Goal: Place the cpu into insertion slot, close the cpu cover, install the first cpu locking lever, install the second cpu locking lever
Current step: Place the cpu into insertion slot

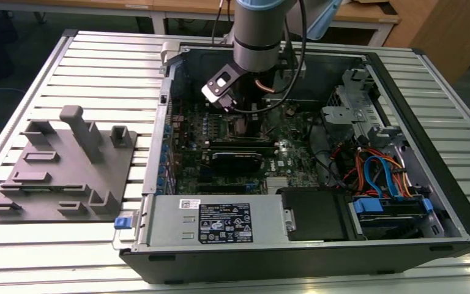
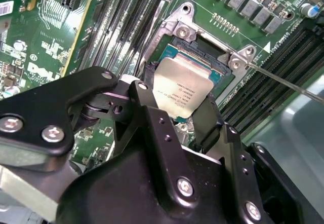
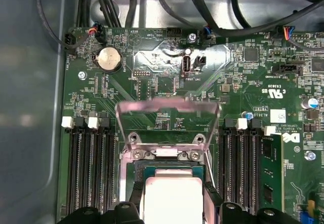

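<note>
In the second wrist view we see the gripper (image 2: 176, 102) clamped on the cpu (image 2: 183, 88) over the insertion slot (image 2: 198, 45); the first wrist view shows the cpu cover (image 3: 167, 138) raised.

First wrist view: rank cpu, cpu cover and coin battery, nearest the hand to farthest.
1. cpu, gripped in the hand.
2. cpu cover, standing open just beyond it.
3. coin battery, farther on, near the board's cable edge.
</note>
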Robot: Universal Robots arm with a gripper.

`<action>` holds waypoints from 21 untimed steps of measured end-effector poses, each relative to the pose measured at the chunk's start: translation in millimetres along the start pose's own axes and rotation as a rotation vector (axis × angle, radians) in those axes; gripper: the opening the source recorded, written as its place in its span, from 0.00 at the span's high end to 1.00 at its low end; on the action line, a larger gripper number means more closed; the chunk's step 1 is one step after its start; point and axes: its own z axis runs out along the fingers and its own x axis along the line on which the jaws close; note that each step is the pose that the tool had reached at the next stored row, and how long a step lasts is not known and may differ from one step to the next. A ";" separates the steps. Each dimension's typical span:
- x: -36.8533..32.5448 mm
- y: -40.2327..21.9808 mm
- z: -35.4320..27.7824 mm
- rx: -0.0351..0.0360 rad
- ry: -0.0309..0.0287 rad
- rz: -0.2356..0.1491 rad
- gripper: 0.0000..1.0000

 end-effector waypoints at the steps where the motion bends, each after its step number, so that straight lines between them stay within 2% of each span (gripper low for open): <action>1: 0.0 0.0 0.5 0.0000 0.0000 0.000 0.46; 11: 2.8 -0.7 0.7 0.0000 0.0001 -0.002 0.46; 21: 3.4 -1.0 5.8 0.0000 0.0004 -0.003 0.46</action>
